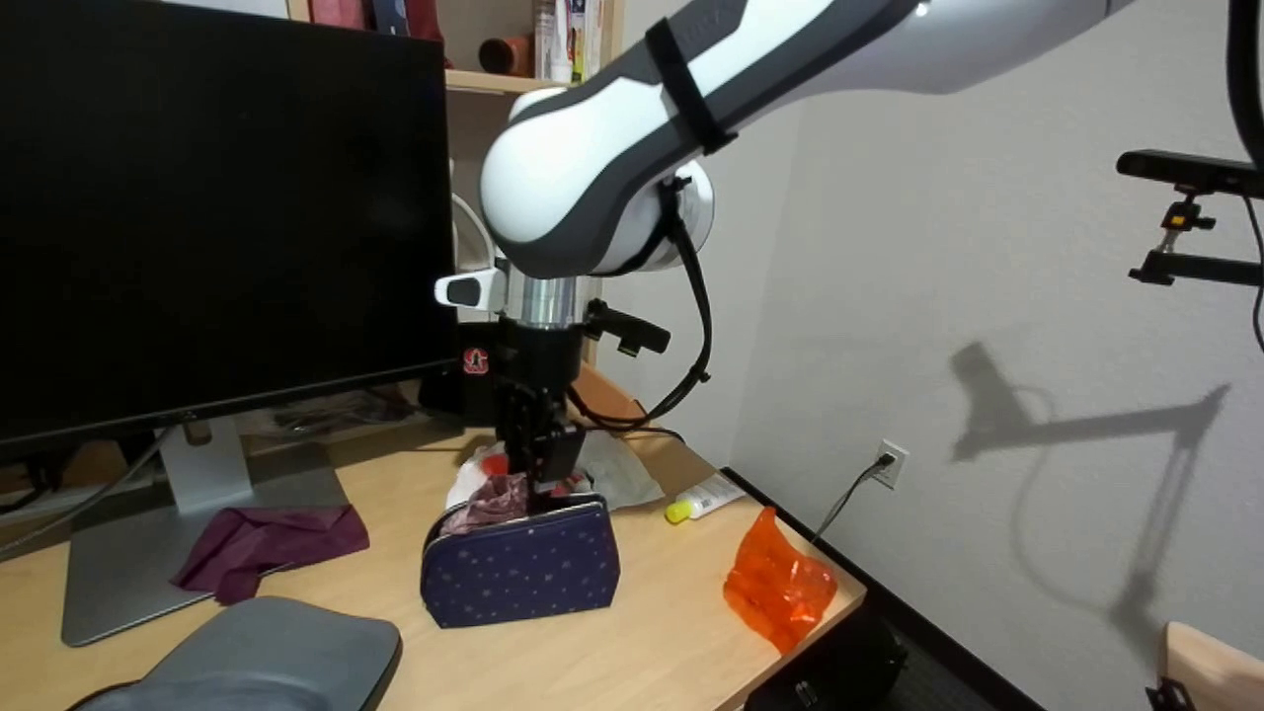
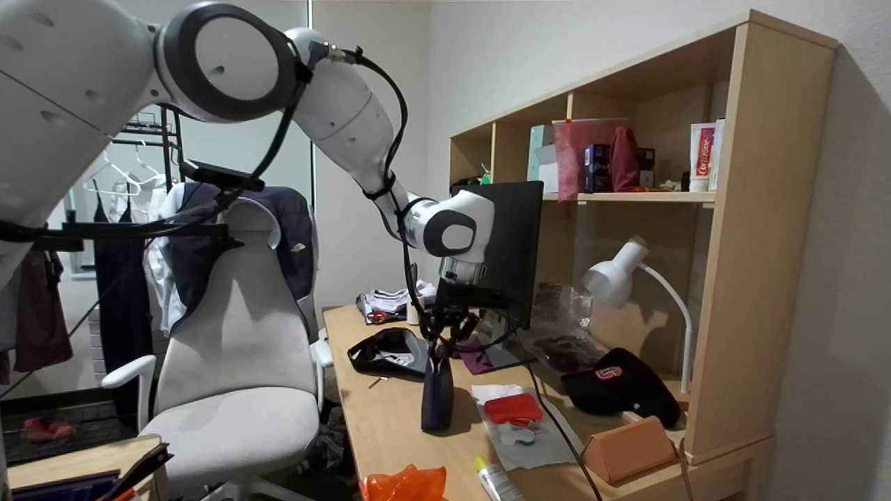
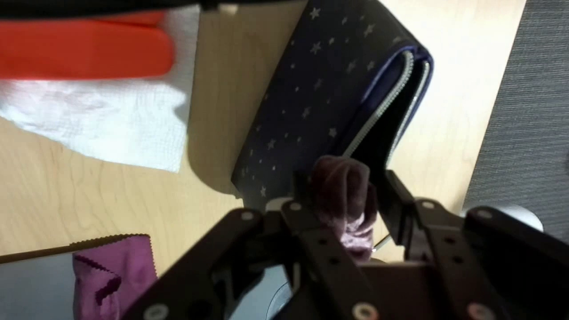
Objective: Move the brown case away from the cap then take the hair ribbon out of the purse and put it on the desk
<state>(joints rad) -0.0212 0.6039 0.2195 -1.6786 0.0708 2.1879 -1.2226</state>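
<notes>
The dark blue star-patterned purse [image 1: 523,563] stands upright and unzipped on the desk; it also shows in an exterior view [image 2: 437,400] and the wrist view [image 3: 311,98]. The mauve hair ribbon [image 3: 344,195] bulges from one end of its opening, also seen in an exterior view [image 1: 499,502]. My gripper [image 3: 346,182] points down at the opening [image 1: 541,484]. Its fingers are apart, with the ribbon between them, nearer the left finger, and a gap at the right finger. The brown case [image 2: 630,449] lies near the black cap [image 2: 619,383]; whether they touch I cannot tell.
A white sheet with red items [image 2: 515,410] lies beside the purse. A purple cloth [image 1: 272,548] lies by the monitor [image 1: 227,227]. A grey cap-like item [image 1: 281,647], a tube [image 1: 703,497] and an orange wrapper [image 1: 780,583] are also on the desk.
</notes>
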